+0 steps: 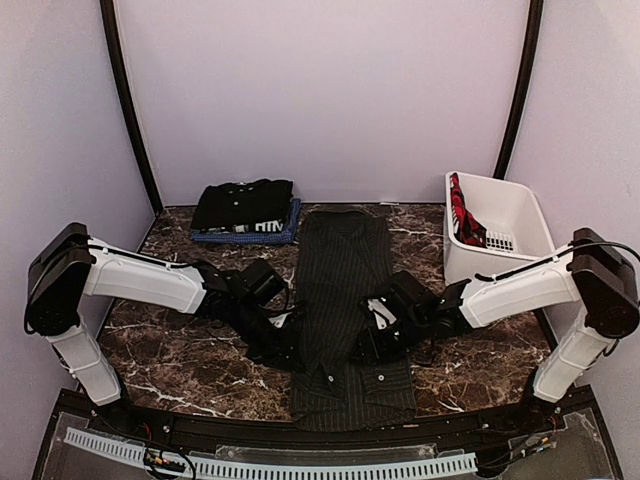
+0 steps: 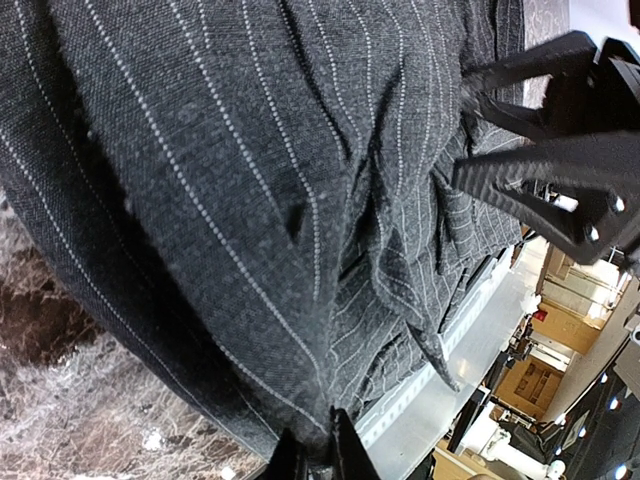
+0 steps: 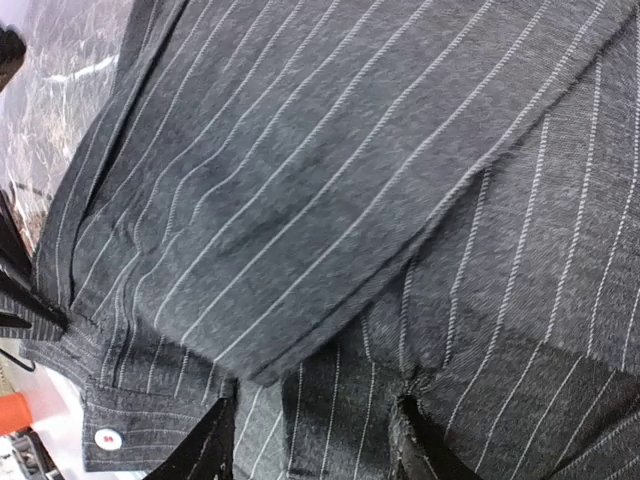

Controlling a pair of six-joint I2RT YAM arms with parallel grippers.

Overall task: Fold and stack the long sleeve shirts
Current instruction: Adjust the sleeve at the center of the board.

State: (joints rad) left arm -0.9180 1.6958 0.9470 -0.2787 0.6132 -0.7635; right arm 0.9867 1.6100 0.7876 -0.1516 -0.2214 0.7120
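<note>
The pinstriped black shirt (image 1: 343,290) lies as a long narrow strip down the middle of the table, its buttoned cuffs near the front edge. My left gripper (image 1: 283,350) is at its left edge and shut on a fold of the cloth; the left wrist view shows the pinched fabric (image 2: 250,200) between the closed tips (image 2: 315,455). My right gripper (image 1: 372,340) is at the shirt's right side, open, with its fingers (image 3: 215,440) spread on the striped cloth (image 3: 330,180). A folded plain black shirt (image 1: 243,202) lies above the blue checked shirt (image 1: 255,232) at the back left.
A white plastic basket (image 1: 520,215) stands at the back right with a red and black cloth (image 1: 464,215) inside. The marble table (image 1: 160,350) has a black front rail. A cuff button (image 3: 103,437) shows in the right wrist view.
</note>
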